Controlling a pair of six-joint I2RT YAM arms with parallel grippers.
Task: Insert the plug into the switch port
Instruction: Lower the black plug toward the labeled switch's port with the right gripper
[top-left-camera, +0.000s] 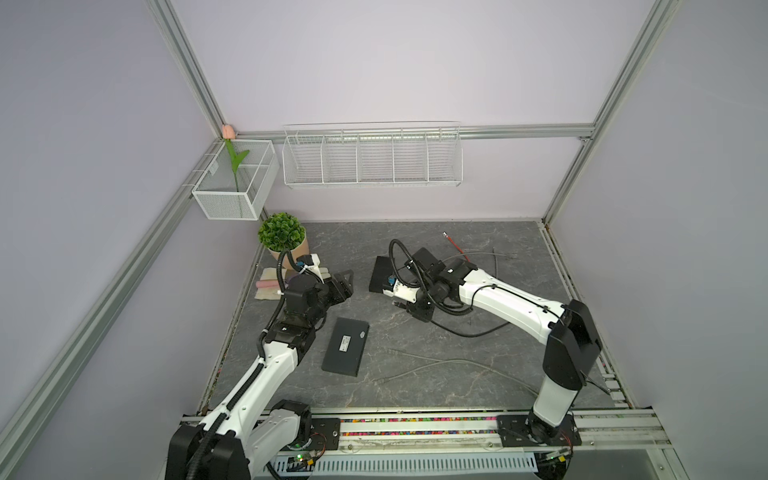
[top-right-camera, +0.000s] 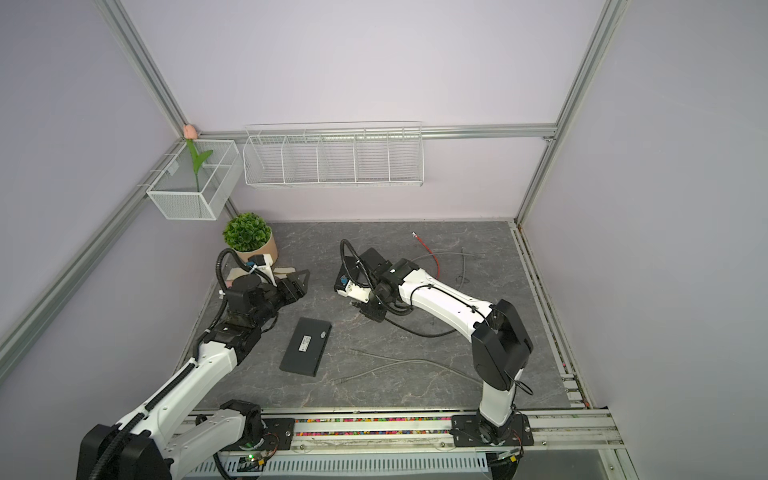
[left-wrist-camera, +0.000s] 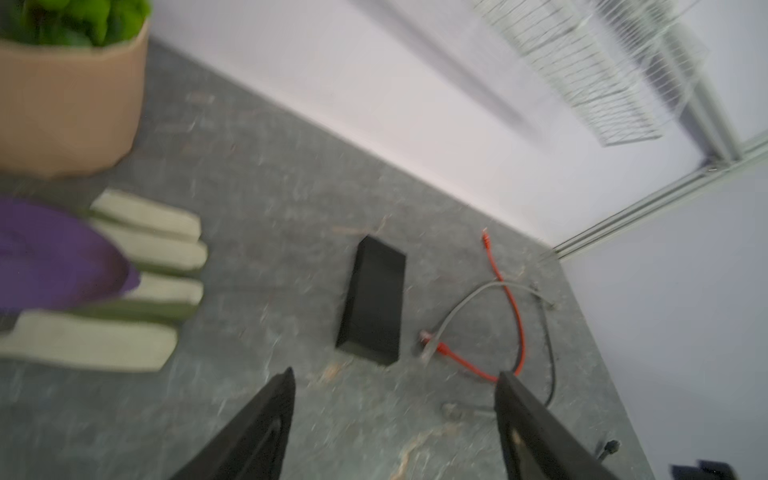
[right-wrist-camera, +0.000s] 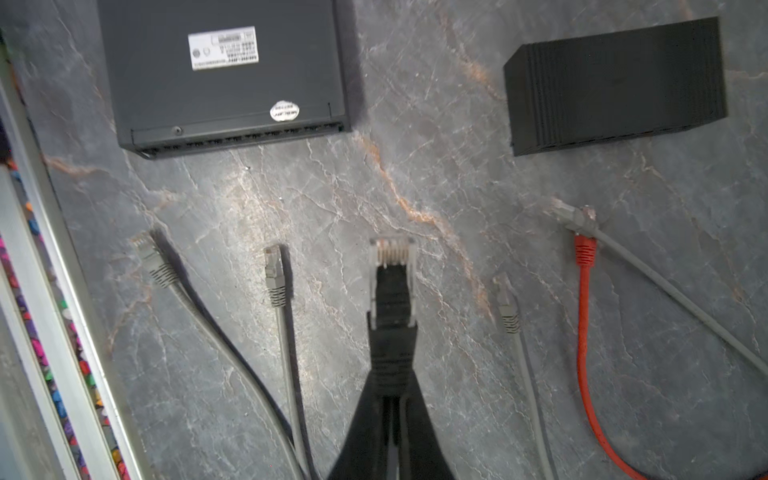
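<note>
Plug (right-wrist-camera: 392, 259) in right tool (right-wrist-camera: 392, 340); switch (right-wrist-camera: 224, 75) apart

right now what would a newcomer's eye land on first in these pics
First, the right gripper in mid-scene, shut on a black cable's clear plug. Next come the dark switch, lying flat nearer the front and apart from the plug, and a red cable towards the back. The left gripper hangs open beside the plant.
</note>
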